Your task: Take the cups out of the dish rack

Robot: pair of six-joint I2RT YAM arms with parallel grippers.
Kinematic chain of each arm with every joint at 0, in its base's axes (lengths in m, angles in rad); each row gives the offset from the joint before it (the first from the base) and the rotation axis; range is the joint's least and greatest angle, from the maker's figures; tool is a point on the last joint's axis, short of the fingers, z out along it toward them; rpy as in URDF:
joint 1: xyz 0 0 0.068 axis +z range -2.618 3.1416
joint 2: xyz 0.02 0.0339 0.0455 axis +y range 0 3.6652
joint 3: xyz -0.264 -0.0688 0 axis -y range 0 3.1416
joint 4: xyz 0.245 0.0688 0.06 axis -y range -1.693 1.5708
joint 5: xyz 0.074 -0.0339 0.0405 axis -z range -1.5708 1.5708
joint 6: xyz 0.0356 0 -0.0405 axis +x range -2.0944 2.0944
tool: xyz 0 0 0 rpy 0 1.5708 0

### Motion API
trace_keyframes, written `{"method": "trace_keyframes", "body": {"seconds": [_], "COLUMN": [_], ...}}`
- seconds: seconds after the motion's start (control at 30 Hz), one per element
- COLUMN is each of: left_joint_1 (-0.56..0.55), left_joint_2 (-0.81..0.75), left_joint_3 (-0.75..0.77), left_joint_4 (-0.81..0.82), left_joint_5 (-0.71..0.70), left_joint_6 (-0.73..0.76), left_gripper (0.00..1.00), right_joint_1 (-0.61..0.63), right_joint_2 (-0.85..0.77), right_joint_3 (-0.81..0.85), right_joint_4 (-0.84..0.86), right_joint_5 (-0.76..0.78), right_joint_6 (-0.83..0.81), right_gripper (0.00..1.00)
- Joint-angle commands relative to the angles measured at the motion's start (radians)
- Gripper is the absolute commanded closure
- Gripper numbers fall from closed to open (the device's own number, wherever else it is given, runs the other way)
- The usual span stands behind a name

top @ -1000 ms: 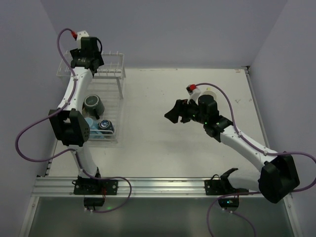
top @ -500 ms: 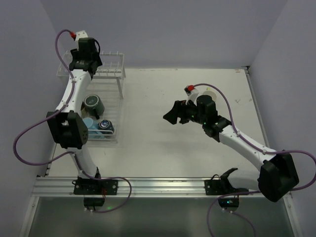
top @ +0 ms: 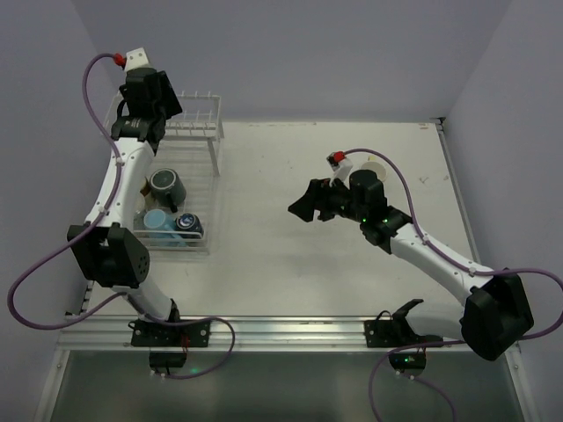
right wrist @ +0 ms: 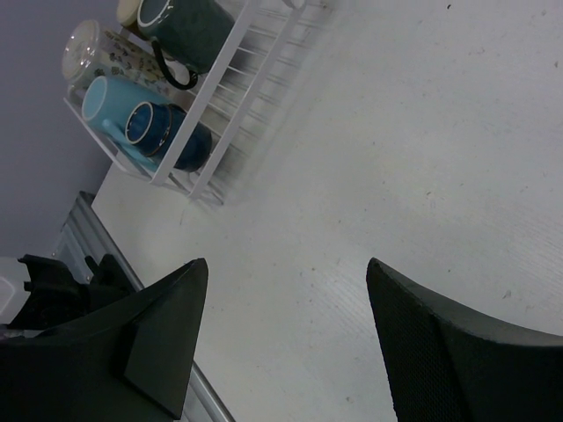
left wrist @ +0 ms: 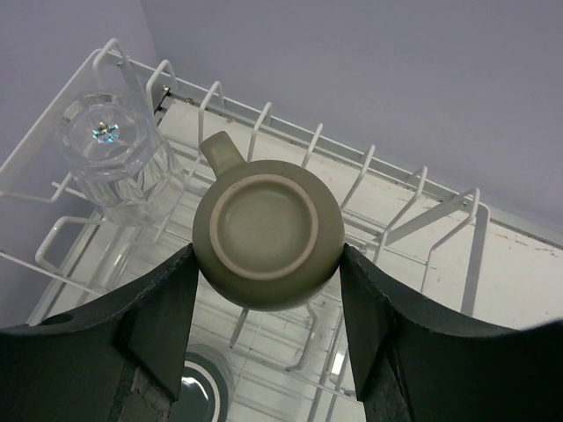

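My left gripper (left wrist: 268, 259) is shut on an upside-down tan cup (left wrist: 267, 230) with its handle pointing away, held above the peg shelf of the white wire dish rack (left wrist: 398, 188). In the top view this gripper (top: 134, 120) is over the rack's (top: 201, 120) far left end. A clear glass (left wrist: 113, 145) stands upside down on the pegs to the left. On the lower tray lie a dark grey mug (top: 165, 185), a light blue cup (top: 156, 220) and a dark blue cup (top: 187, 226). My right gripper (top: 304, 203) is open and empty over the table (right wrist: 286, 264).
The right wrist view shows the rack's near end (right wrist: 236, 83) with the dark mug (right wrist: 189, 26), light blue cup (right wrist: 110, 101), dark blue cup (right wrist: 169, 134) and a patterned glass (right wrist: 88, 48). A pale round thing (top: 376, 165) sits behind my right wrist. Walls close in behind and to the left.
My left arm has risen and its gripper has closed on the tan cup. My right gripper has crept slightly left.
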Motion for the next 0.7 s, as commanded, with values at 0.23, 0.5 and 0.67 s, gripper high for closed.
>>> {"method": "trace_keyframes", "body": {"seconds": [0.23,0.5,0.67], "left_joint_1": [-0.018,-0.094,-0.194], "left_joint_2": [-0.185,-0.409,-0.53], "left_joint_3": [-0.082,-0.301,-0.499], "left_joint_4": [0.087,0.216,0.409], "left_joint_5": [0.154,0.44,0.584], "left_joint_6": [-0.094,-0.258,-0.386], "left_gripper": [0.82,0.82,0.82], "right_joint_1": [0.007,0.009,0.01], "right_joint_2": [-0.057,-0.065,-0.036], "right_joint_3": [0.089,0.02,0.008], "right_joint_4": [0.152,0.471,0.662], "right_joint_5": [-0.078,-0.155,-0.169], "right_joint_6": [0.086,0.219,0.333], "right_gripper": [0.25,0.25,0.27]}}
